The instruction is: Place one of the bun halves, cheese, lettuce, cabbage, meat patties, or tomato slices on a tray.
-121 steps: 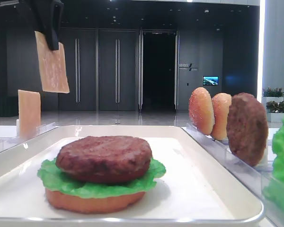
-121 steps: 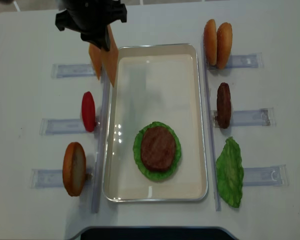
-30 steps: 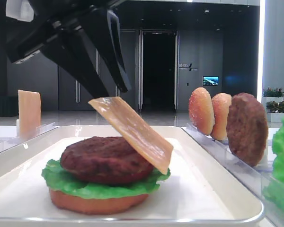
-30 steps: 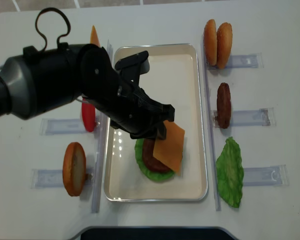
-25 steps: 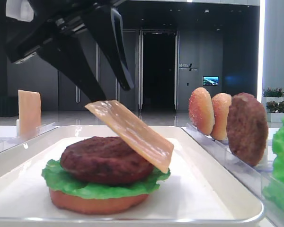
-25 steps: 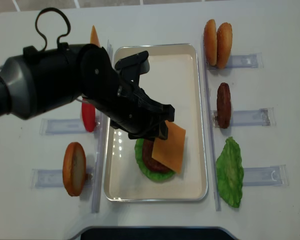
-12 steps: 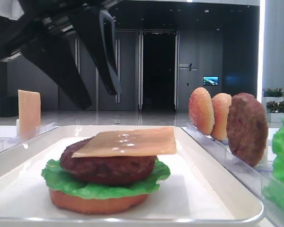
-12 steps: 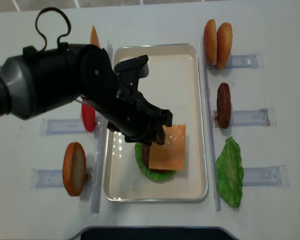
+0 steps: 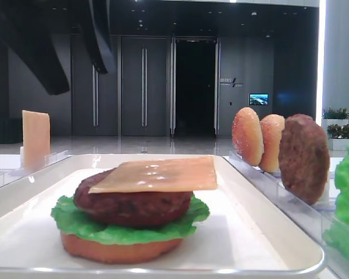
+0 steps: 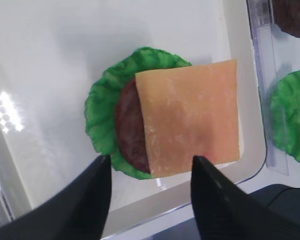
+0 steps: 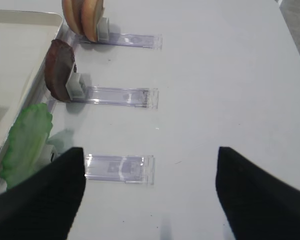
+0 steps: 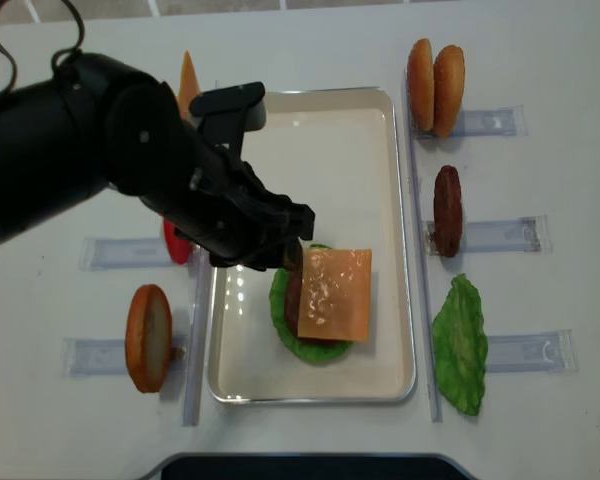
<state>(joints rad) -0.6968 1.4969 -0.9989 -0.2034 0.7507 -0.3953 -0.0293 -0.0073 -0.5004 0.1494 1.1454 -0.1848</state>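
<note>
The white tray (image 12: 310, 130) holds a stack. From the bottom it is a flat bun base (image 9: 116, 249), lettuce (image 9: 75, 224), a meat patty (image 9: 134, 203) and a square cheese slice (image 12: 334, 293) lying flat on top, shifted toward the right. My left gripper (image 10: 150, 165) hangs open and empty above the stack's far-left edge. Its dark fingers (image 9: 99, 35) are well clear of the cheese (image 10: 190, 115). My right gripper (image 11: 149, 152) is open with nothing in it, over bare table right of the tray.
Clear racks flank the tray. On the right stand two bun halves (image 12: 435, 85), a patty (image 12: 447, 210) and a lettuce leaf (image 12: 460, 345). On the left stand another cheese slice (image 12: 187, 85), a tomato slice (image 12: 172, 240) and a bun half (image 12: 148, 337).
The cheese left the left gripper and dropped from a tilt to lie flat on the patty. The left gripper opened wider, then rose and drew back toward the upper left.
</note>
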